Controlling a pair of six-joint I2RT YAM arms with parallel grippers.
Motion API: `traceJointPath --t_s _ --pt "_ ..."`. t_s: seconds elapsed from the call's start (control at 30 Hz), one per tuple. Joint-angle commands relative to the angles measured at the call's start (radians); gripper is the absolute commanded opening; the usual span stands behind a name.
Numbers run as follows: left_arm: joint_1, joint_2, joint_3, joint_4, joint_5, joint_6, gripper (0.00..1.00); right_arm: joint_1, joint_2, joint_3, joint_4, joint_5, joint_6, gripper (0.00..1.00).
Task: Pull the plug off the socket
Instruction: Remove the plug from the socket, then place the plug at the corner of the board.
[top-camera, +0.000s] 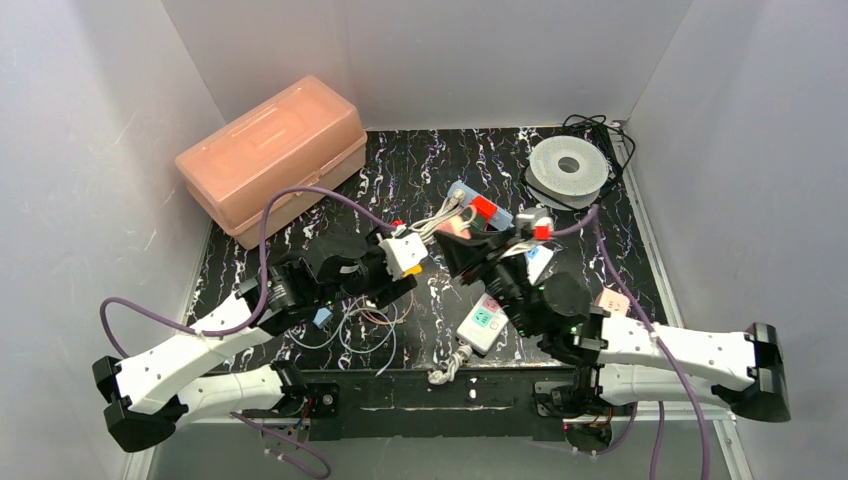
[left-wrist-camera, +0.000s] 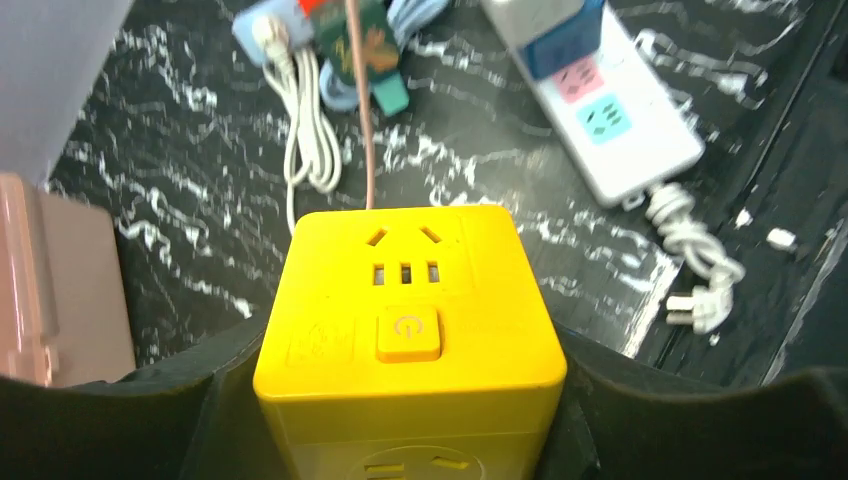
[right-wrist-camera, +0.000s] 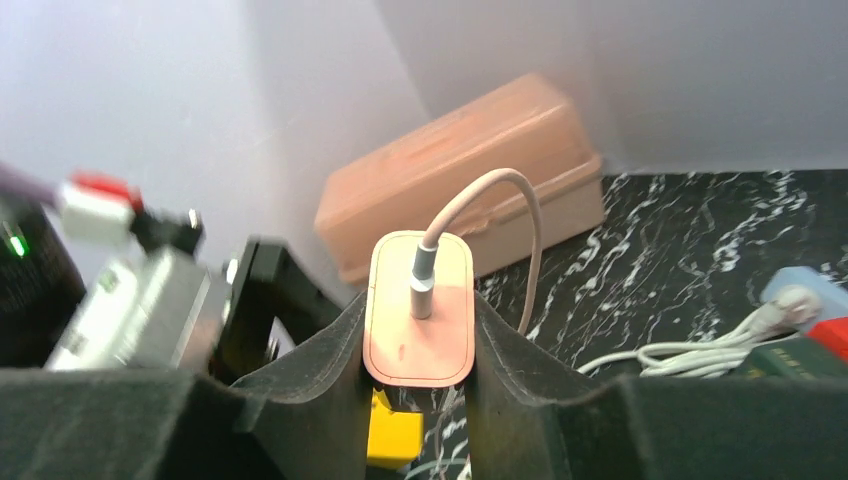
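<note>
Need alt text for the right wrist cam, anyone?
The right hand clamps a pink charger plug, with a pink cable arching out of the plug's back. A yellow socket cube peeks out just below the plug. A pink lidded box sits against the wall behind, on the black marbled table.
</note>
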Motion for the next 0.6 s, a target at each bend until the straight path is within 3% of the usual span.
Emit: traceJointPath --t_s 0.0,0.43,0.57 --pt "0.014 -0.065 -0.031 -0.082 -0.044 -0.009 0.0 -0.044 -0.113 -0.035 0.128 0.103 -0.013 0.01" --pt "0.026 -0.109 -0.067 -0.103 -0.087 0.018 0.0 -0.084 -0.169 0.005 -0.071 0.077 0.075 0.01" --pt "0.135 -0.104 -0.02 -0.197 -0.098 -0.061 0.0 -0.142 -0.214 0.091 -0.261 -0.004 0.119 0.01"
